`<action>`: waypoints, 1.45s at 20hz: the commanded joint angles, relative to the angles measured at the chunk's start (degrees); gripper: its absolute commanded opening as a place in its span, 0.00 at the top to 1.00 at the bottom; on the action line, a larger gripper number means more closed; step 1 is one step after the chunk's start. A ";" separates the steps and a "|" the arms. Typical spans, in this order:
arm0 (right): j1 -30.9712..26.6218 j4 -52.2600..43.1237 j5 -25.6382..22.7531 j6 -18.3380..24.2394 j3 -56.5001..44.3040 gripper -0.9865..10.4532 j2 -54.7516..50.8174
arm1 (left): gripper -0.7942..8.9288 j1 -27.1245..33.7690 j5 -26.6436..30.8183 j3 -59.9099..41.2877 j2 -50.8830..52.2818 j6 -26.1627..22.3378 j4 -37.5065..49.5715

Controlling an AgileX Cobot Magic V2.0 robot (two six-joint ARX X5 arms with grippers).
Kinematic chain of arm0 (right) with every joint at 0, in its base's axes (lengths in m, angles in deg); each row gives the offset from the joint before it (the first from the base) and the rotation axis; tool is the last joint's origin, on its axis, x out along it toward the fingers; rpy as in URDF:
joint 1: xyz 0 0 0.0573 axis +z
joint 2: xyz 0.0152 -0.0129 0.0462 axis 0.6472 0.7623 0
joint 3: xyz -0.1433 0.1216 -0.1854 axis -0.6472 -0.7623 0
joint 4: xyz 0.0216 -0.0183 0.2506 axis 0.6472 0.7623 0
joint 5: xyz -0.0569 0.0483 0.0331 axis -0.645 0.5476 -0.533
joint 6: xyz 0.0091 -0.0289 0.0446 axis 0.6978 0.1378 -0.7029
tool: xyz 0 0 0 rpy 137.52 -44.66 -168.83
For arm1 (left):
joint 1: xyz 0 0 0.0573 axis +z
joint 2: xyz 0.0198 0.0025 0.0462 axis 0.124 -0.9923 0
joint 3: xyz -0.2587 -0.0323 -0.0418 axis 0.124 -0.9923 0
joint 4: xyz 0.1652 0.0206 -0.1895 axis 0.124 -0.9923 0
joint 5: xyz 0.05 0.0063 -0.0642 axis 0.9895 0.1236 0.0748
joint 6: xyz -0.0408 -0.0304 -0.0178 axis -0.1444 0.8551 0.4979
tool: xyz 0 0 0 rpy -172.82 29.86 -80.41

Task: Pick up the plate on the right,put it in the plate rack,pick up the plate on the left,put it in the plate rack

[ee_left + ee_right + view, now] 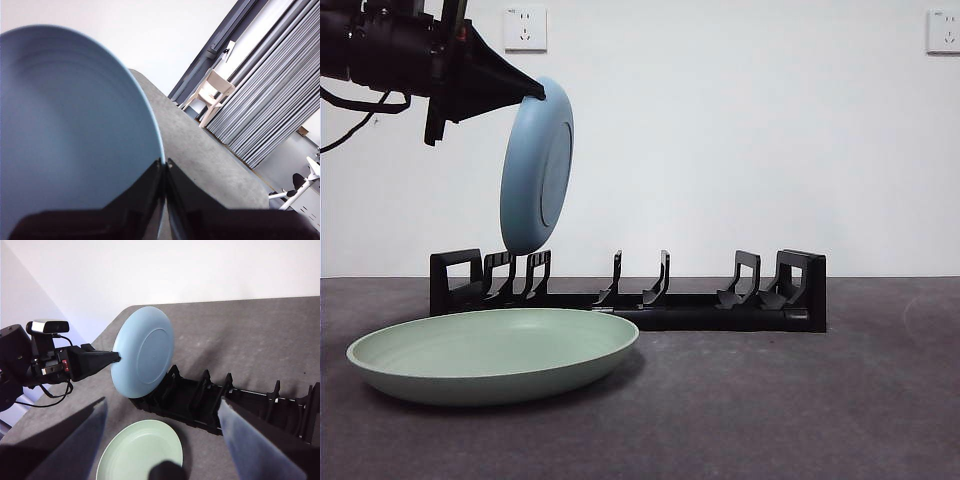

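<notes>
A light blue plate [535, 170] hangs on edge, tilted, over the left end of the black plate rack [660, 300]. Its lower rim is level with the tops of the leftmost prongs. My left gripper [533, 93] is shut on the plate's upper rim; in the left wrist view the blue plate [70, 125] fills the left half of the picture beyond the jaws. A pale green plate [490, 350] lies flat on the table in front of the rack's left half. In the right wrist view, my right gripper [162, 405] is open high above the rack [200, 400], the blue plate [145, 350] and the green plate [140, 452].
The rack's middle and right prong pairs [750, 280] hold nothing. The dark grey table [800, 400] stretches to the right of the green plate. Two wall sockets [525, 28] sit on the white wall behind.
</notes>
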 commanded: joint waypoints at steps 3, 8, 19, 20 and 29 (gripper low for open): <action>0.07 -0.39 -0.07 0.50 0.15 0.59 0.22 | 0.93 0.00 2.14 0.04 -0.72 -1.33 -1.84; 0.07 -0.39 -0.07 0.52 0.15 0.59 0.22 | 0.93 0.04 5.40 0.04 -1.18 -5.20 -7.58; 0.11 0.13 0.17 0.55 0.15 0.59 1.64 | 0.55 0.02 11.58 0.07 -1.18 -6.23 -10.64; 0.13 0.13 0.17 0.52 0.15 0.59 1.99 | 0.55 0.02 11.39 0.17 -1.18 -6.67 -10.75; 0.24 5.62 0.72 0.52 0.15 0.59 7.87 | 0.55 -0.31 7.98 0.92 4.68 -13.16 -12.11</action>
